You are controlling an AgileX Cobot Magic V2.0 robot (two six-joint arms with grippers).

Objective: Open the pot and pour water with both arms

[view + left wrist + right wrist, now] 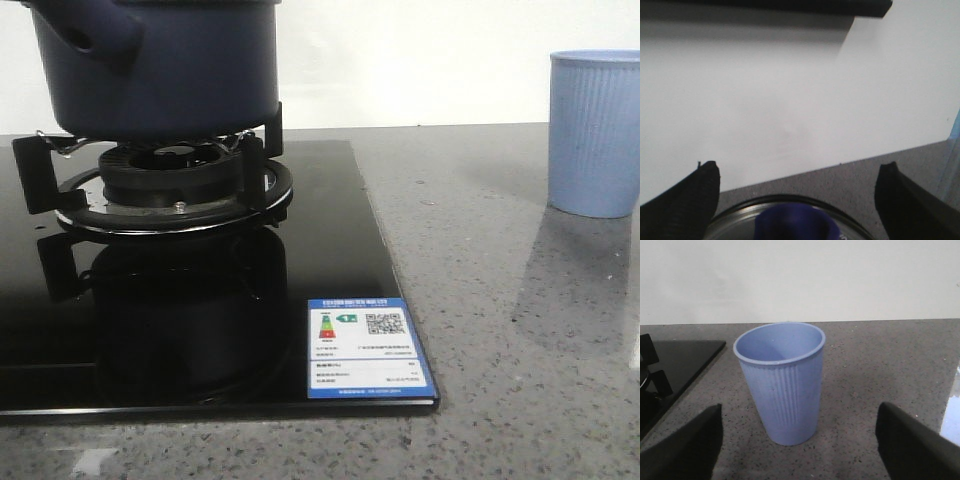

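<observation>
The 1 pot (160, 65) sits on the burner (175, 180) at the hob's far left corner, lid on. The left gripper (797, 200) hangs over its knob (792, 222), fingers apart for grasping. The right gripper (800, 440), equally spread, faces the 1 cup (782, 382) on the bench's right side.

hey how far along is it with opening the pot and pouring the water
Barely started. Nothing looks done: the pot sits on the burner, its lid knob still in place. In hand: the left gripper is open around the knob, the right gripper open facing the cup. Left: lifting the lid, grasping the cup, pouring.
</observation>
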